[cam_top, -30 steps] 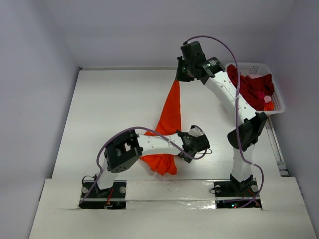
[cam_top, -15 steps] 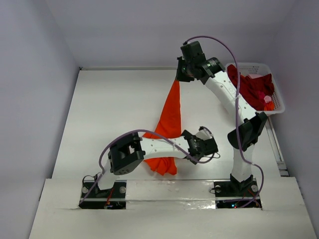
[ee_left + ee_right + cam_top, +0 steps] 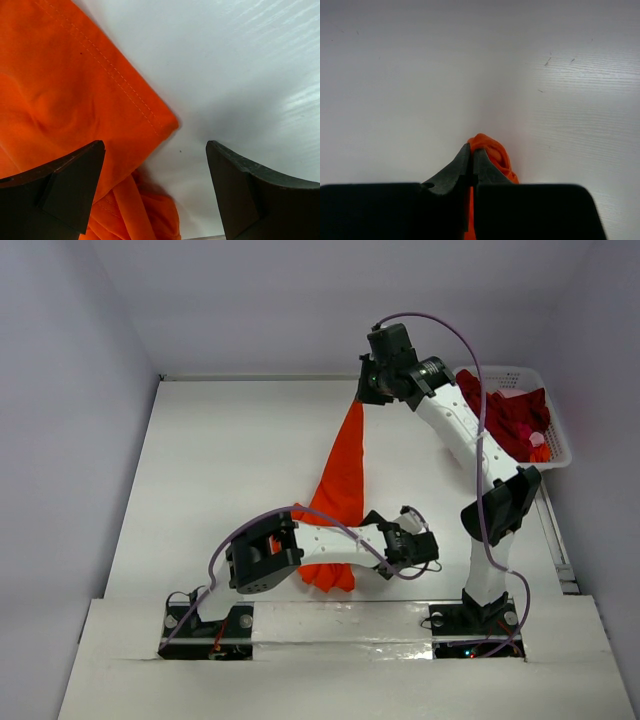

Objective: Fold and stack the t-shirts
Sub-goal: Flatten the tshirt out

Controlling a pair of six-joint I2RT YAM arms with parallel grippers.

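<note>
1 orange t-shirt [image 3: 342, 475] hangs pinched in the right end effector [image 3: 471, 152].

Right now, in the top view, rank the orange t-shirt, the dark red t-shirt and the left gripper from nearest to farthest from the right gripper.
1. orange t-shirt: pinched in the right gripper, draped toward the near edge.
2. dark red t-shirt: in the basket, to its right.
3. left gripper: open, by the near edge.
</note>
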